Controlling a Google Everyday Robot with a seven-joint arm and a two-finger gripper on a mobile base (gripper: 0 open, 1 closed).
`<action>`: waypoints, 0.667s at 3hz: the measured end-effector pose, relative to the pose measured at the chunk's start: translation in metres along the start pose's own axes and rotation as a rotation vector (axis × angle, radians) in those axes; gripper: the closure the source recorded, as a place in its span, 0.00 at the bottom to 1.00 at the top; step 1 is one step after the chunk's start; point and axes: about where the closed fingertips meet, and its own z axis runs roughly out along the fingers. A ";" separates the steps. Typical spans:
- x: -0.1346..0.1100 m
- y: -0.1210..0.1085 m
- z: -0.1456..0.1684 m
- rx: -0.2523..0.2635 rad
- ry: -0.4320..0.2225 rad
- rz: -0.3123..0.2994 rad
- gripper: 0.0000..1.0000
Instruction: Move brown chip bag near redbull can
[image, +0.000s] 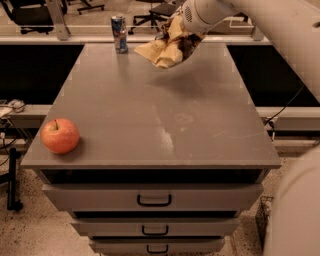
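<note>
Gripper: the gripper (179, 41) is over the far part of the table, a little right of the middle, at the end of the white arm (212, 10) that comes in from the upper right corner.
Gripper state: it is closed on the upper end of the chip bag; the fingers themselves are mostly covered by the crumpled foil.
Chip bag: the chip bag (159, 53) hangs in the air from the gripper, and it is not touching the table. The dark brown part is up at the gripper, and the cream-tan part points down and to the left.
Bag relative to gripper: the bag is below and to the left of the gripper, and its loose end sticks out toward the can.
Shadow: a soft shadow (182, 82) lies on the table under the bag, apart from it.
Can: the can (119, 33) stands upright at the far edge of the table, left of the middle. It is blue and silver.
Bag relative to can: the tan tip of the bag is near the can, on its right side, but there is a clear gap between them.
Apple: a red apple (60, 135) rests at the front left corner, well apart from bag and can.
Table: the table (150, 130) has a grey flat top, with three drawers (154, 198) with dark handles below the front edge.
Background: an office chair (30, 12) is behind the table on the left.
</note>
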 end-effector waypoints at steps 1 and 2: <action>-0.021 0.018 0.037 -0.061 -0.017 -0.025 1.00; -0.031 0.029 0.073 -0.110 -0.017 -0.041 1.00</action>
